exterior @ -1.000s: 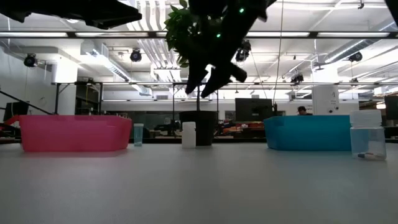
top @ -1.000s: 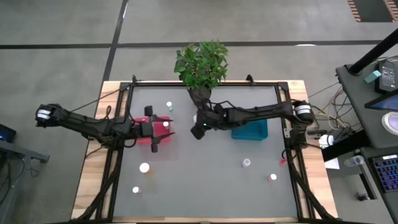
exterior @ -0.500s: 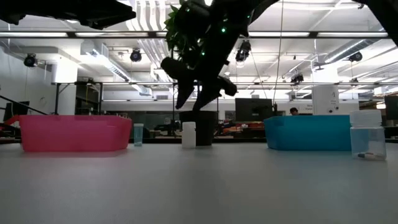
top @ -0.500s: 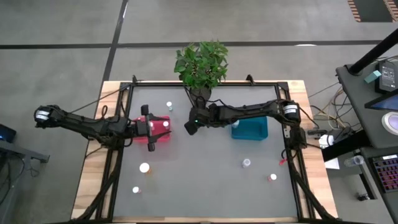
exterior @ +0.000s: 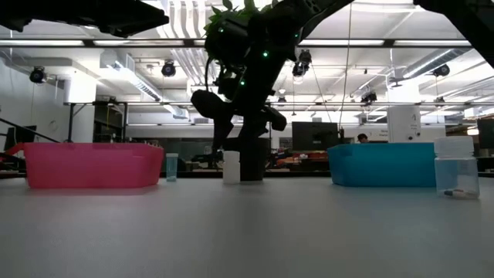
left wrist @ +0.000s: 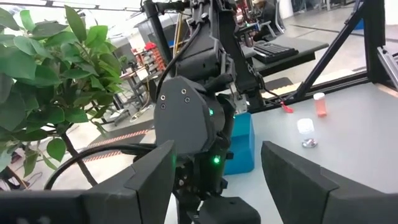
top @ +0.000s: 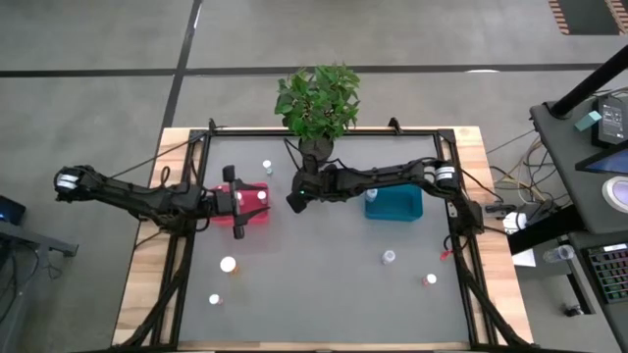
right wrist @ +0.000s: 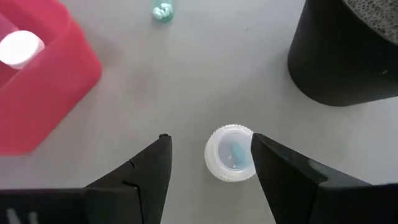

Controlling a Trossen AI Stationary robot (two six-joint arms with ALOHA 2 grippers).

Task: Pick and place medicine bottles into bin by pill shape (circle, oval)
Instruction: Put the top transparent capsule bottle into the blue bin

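Red bin [top: 257,202] w/ two bottles [right wrist: 20,47] in, left end effector [top: 244,219] open above it; right end effector [right wrist: 210,163] open over clear bottle [right wrist: 231,153] by plant pot [right wrist: 348,50], several left on tabletop [top: 324,275].

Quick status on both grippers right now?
Left gripper: open, empty, over the red bin.
Right gripper: open, straddling a white-capped bottle, not closed on it.

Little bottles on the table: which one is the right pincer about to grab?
The white-capped bottle beside the black plant pot, sitting between the open right pincer fingers. The other bottles stand farther away.
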